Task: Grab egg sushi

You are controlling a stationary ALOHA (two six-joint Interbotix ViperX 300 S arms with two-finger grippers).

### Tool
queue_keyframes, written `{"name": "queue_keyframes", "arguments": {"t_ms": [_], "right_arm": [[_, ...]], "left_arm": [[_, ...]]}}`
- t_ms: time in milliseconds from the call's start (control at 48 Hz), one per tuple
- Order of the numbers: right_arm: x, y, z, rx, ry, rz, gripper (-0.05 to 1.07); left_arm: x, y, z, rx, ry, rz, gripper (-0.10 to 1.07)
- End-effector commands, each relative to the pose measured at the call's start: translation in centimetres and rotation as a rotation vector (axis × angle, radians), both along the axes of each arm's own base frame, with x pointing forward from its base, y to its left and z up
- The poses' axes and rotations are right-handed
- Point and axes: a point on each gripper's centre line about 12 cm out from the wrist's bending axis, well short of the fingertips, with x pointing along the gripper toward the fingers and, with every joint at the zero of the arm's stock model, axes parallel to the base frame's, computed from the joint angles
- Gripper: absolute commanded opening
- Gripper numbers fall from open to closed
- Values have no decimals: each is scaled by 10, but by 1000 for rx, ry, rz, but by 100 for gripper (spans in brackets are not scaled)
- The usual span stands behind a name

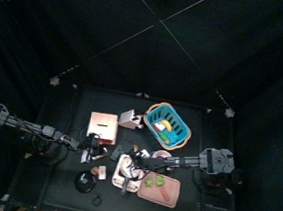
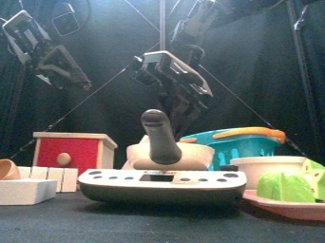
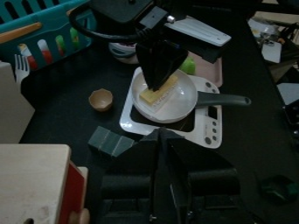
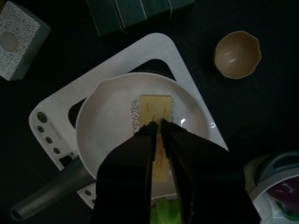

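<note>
The egg sushi point(image 4: 153, 108), a yellow slab with a pale band, is seen lying in the white pan point(image 4: 105, 114), which is set on the white scale point(image 4: 140, 52) near the middle of the table's near side. The right gripper point(image 4: 158, 133) is lowered over it from the right, its jaws part open above the sushi's near end, not yet around it. The left gripper point(image 3: 163, 179) is held back on the left; its opening cannot be told.

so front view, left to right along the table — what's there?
red box → white scale with grey pan handle → teal basket → green item on pink plate
</note>
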Motion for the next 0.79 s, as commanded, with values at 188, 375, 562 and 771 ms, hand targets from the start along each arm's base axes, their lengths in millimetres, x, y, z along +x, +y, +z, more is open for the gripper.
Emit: {"name": "queue_keyframes", "arguments": {"t_ms": [188, 375, 562, 771], "right_arm": [[-7, 1, 69, -8, -192, 25, 56], [-10, 8, 54, 6, -202, 51, 61], [-12, 12, 42, 11, -189, 60, 80], [-10, 13, 28, 7, -155, 64, 95]], "left_arm": [[2, 0, 4, -8, -12, 4, 54], [2, 0, 4, -10, -10, 6, 54], [2, 1, 4, -9, -10, 7, 54], [2, 1, 4, -10, -10, 8, 54]]}}
